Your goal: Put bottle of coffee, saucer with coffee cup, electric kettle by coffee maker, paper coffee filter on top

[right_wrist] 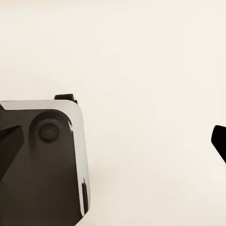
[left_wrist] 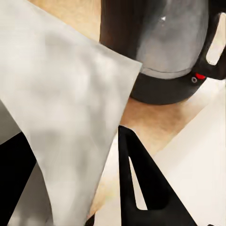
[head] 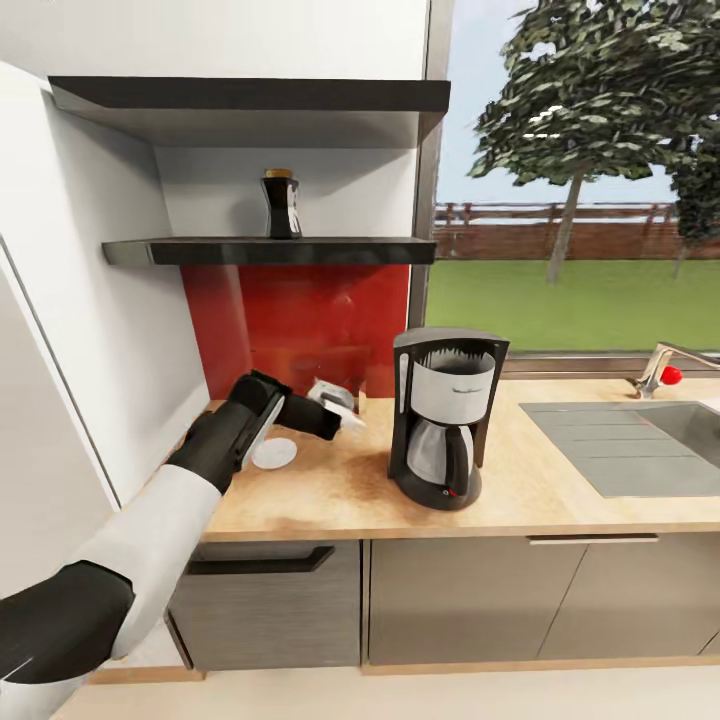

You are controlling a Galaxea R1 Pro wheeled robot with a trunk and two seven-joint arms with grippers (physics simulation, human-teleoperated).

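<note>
The black coffee maker (head: 445, 430) stands on the kitchen countertop (head: 560, 495), and its carafe and red switch fill the far part of the left wrist view (left_wrist: 174, 52). My left gripper (head: 345, 415) hovers over the counter just left of the machine, shut on the white paper coffee filter (head: 333, 396), which spreads wide between the black fingers (left_wrist: 146, 188). The white saucer (head: 273, 453) lies on the counter under my left forearm. The bottle of coffee (head: 281, 205) stands on the kitchen shelf (head: 300, 250). My right gripper (right_wrist: 113, 141) is open over a pale floor. The coffee cup and electric kettle are out of view.
A grey sink (head: 640, 440) with a faucet (head: 662, 368) is set into the counter at the right. A thicker dark board (head: 250, 100) hangs above the shelf. A white wall closes the counter's left end. A black-and-silver robot part (right_wrist: 47, 165) sits near my right gripper.
</note>
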